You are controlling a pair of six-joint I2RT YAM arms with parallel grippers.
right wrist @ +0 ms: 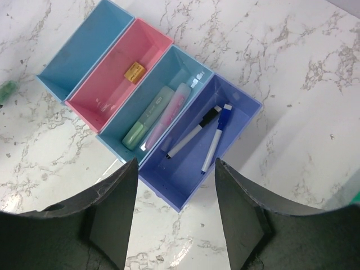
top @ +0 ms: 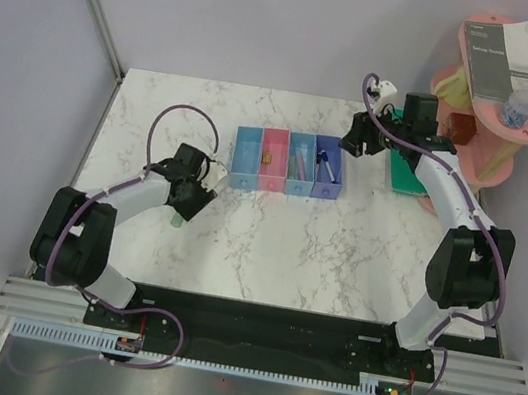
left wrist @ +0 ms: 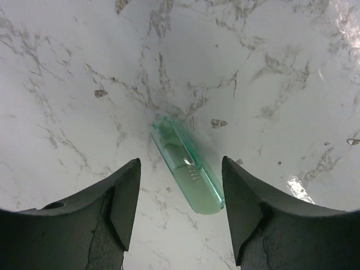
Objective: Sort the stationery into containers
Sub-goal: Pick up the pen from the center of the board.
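Joined bins (top: pixel 246 159) sit on marbled table (top: pixel 266 249) between lilac walls (top: pixel 274 17).

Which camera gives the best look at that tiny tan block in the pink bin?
The right wrist view: the tan block lies clearly on the floor of the pink bin. The top view shows it only as a small speck; the left wrist view misses it entirely.
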